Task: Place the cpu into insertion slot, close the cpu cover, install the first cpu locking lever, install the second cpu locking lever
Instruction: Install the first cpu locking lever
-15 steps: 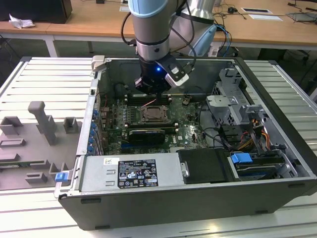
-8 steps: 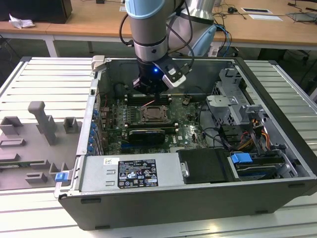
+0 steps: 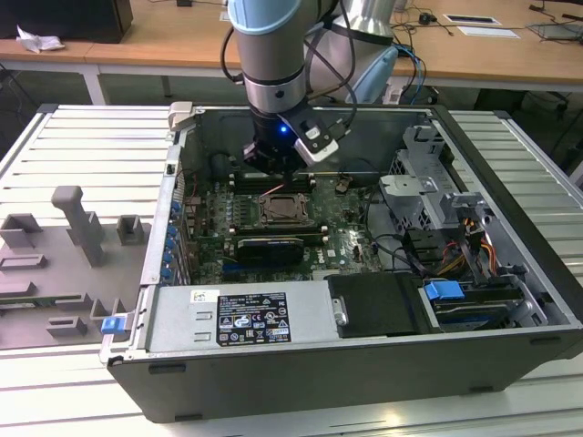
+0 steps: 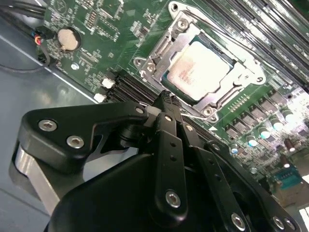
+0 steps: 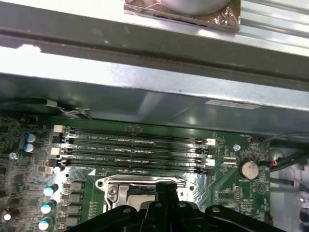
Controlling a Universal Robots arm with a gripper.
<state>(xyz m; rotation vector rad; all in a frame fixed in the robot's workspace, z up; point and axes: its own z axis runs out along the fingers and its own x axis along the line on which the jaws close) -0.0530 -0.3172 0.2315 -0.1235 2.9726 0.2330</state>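
The end effector [image 4: 166, 100] is seen clenched, fingertips together, at the edge of the cpu cover [image 4: 155, 57]. The cpu [image 4: 200, 72] is framed within it, and little room is left beside the memory slots [image 5: 135, 146].

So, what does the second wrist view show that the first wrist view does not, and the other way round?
Second wrist view: the pale face of the cpu, seated with the cpu cover closed flat around it.
First wrist view: the full row of memory slots and the grey case wall behind them.
Both wrist views: the gripper, its fingers together close to the cover's edge, the coin battery and the green board.
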